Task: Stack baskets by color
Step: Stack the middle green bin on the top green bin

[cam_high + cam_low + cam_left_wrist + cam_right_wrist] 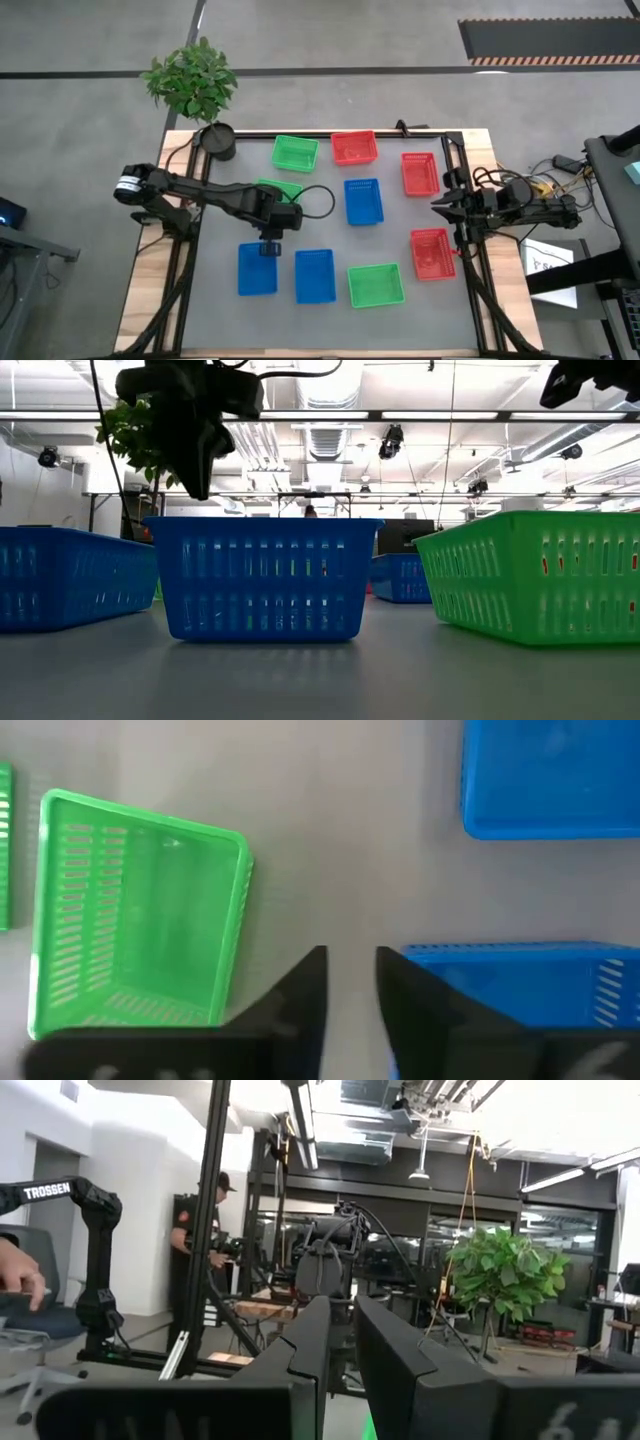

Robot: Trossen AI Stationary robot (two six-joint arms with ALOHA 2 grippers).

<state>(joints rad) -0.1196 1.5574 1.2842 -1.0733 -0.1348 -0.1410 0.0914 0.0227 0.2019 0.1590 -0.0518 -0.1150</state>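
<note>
My left hand (pixel 271 247) hangs over the blue baskets at lower left.
Its fingers stand slightly parted, empty, above a blue basket (pixel 257 269); my right hand (pixel 446 207) waits mid-right, narrowly parted, beside a red basket (pixel 431 253).

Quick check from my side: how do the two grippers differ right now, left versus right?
The left gripper is out over the table, above the blue basket at the front left, while the right gripper waits at the table's right edge. The left wrist view looks down on baskets; the right wrist view looks level into the room. Both show a narrow gap between their dark fingers, with nothing held.
</note>
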